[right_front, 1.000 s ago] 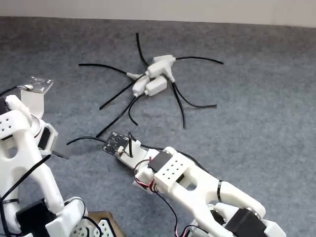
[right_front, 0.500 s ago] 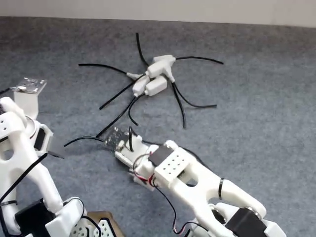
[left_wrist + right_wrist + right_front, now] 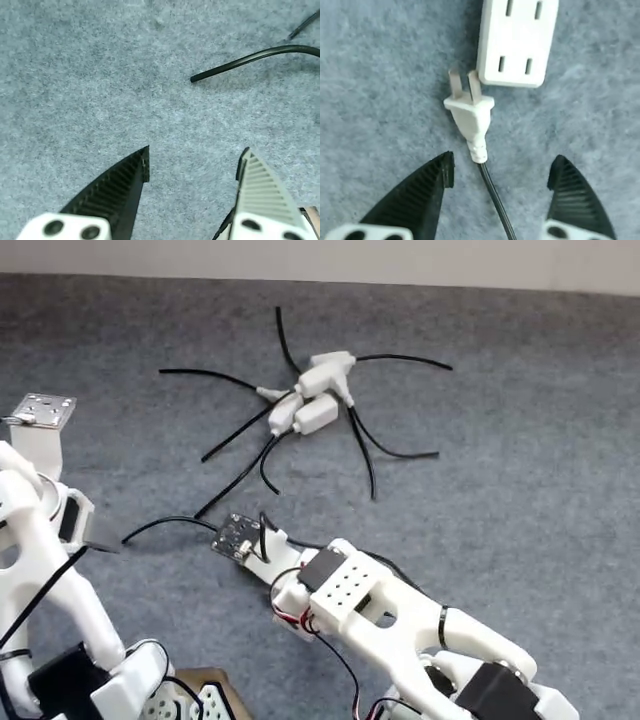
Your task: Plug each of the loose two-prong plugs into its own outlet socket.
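In the right wrist view a white two-prong plug lies flat on the grey carpet. Its prongs point at a white outlet block, which has two free socket pairs, and stop just short of it. My right gripper is open behind the plug, one finger on each side of its black cord, touching nothing. My left gripper is open over bare carpet, with a loose black cord end ahead of it. In the high view the white plugs and outlet blocks form a cluster with black cords fanning out.
The right arm stretches from the front edge toward the cluster. The left arm stands at the left edge. A black cord lies on the carpet between them. A pale wall borders the far side.
The left arm's top has swung toward the left edge of the high view. The right arm's wrist nudged toward the cluster, then came back a little.
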Controlling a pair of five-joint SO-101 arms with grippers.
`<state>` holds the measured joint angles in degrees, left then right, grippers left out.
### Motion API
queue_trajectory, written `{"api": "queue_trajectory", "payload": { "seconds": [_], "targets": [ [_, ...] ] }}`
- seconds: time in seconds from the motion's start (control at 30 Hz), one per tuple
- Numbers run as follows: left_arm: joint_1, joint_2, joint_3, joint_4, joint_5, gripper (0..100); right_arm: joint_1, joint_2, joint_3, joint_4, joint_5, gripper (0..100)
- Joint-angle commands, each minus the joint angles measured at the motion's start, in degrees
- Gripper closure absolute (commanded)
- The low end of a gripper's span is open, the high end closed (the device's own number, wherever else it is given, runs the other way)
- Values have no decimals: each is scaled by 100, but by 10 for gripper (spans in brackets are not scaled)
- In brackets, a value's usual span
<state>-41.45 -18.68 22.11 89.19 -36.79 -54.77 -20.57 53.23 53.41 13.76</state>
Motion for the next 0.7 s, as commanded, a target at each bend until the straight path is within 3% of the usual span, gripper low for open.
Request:
{"api": "queue_trajectory", "payload": {
  "seconds": [0.0,0.17,0.4,0.67],
  "targets": [
    [-145,-13,-136,-70,-53,712,-75,-136,4,-391,-290,681],
    [-391,-13,-189,-123,-352,712,-136,-145,347,-822,-686,681],
    [-576,-4,-198,-132,-413,711,-268,-136,593,-1121,-598,681],
    [-576,-4,-136,-97,-422,711,119,286,611,-1332,-536,681]
  ]
}}
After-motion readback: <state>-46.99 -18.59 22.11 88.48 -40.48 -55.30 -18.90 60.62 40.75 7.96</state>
